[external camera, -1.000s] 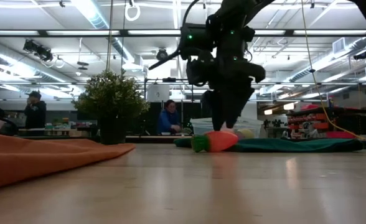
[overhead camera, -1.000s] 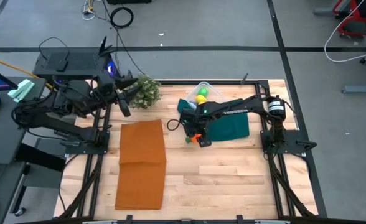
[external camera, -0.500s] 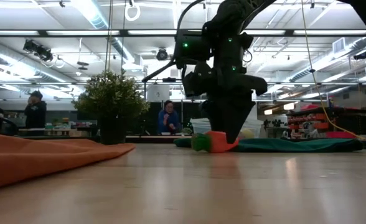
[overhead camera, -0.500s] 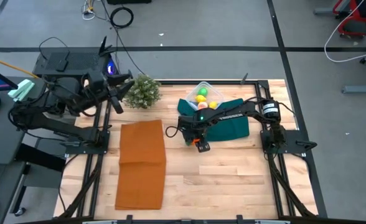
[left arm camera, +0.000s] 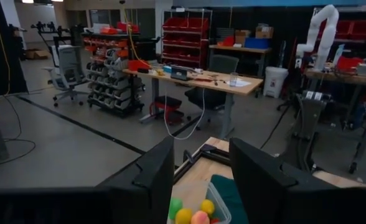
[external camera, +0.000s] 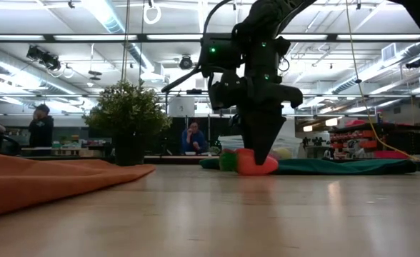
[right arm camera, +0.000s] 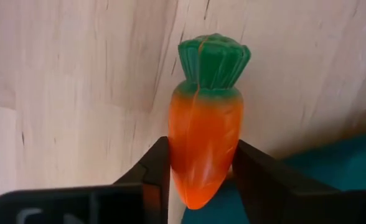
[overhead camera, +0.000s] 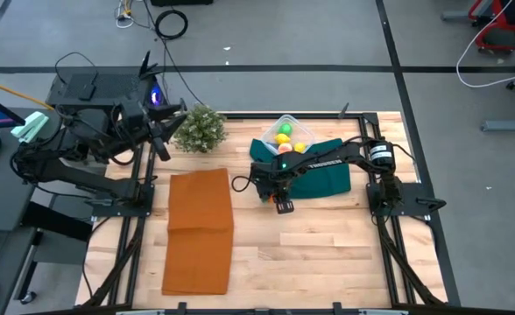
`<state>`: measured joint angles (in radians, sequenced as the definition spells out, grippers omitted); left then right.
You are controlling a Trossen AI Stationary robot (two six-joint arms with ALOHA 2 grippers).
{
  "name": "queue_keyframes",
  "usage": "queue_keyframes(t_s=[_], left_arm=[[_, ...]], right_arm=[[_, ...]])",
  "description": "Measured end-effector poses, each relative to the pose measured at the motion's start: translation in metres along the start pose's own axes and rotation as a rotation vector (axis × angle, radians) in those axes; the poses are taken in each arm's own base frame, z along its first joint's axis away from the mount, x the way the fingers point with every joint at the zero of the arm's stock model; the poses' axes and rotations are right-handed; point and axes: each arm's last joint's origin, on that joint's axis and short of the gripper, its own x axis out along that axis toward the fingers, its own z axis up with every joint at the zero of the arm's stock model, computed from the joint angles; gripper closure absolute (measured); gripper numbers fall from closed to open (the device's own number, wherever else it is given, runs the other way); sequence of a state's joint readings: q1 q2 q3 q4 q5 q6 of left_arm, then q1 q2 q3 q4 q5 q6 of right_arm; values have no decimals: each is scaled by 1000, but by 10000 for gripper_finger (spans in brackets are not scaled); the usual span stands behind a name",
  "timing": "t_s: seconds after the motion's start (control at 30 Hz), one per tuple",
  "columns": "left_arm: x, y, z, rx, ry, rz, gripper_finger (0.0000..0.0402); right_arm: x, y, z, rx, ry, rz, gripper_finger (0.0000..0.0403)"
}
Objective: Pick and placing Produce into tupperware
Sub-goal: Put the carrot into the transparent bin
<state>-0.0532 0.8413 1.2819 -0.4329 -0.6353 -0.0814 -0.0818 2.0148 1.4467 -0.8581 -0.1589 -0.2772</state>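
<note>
Right pincer (right arm camera: 198, 180) lowered and closed onto carrot (right arm camera: 203, 118); left arm pulled back from plant (overhead camera: 198, 129).

Bright ceiling strip lights (external camera: 106, 18) backlight the low view; foreground wood blurred

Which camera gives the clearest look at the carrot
The right wrist view: the carrot fills it, pinched between the right gripper fingers. The low view shows it partly hidden; the high view hides it under the arm; the left wrist view misses it.

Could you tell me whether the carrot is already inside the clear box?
No, the carrot lies on the wooden table between the right hand's fingers, outside the box.
</note>
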Motion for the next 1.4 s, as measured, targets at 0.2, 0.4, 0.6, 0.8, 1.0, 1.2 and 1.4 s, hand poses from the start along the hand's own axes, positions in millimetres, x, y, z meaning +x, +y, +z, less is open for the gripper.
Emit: queue_keyframes(t_s=[0.2,0.4,0.6,0.8,1.0,1.2,1.4], left_arm=[[0,0,-3,11,27,2,244],[0,0,-3,11,28,2,245],[0,0,-3,13,30,3,250],[0,0,-3,19,30,2,259],[0,0,-3,22,30,3,257],[1,3,-3,21,27,26,260],[3,6,-3,10,25,48,266]], right_arm=[[-1,0,0,38,-1,-2,295],[-20,1,7,41,4,-1,290],[-59,3,23,35,-28,-9,291],[-92,-1,37,31,-115,-35,289],[-109,-13,37,71,-137,-66,289],[-122,-43,26,270,-142,-133,289],[-131,-86,5,515,-153,-176,289]])
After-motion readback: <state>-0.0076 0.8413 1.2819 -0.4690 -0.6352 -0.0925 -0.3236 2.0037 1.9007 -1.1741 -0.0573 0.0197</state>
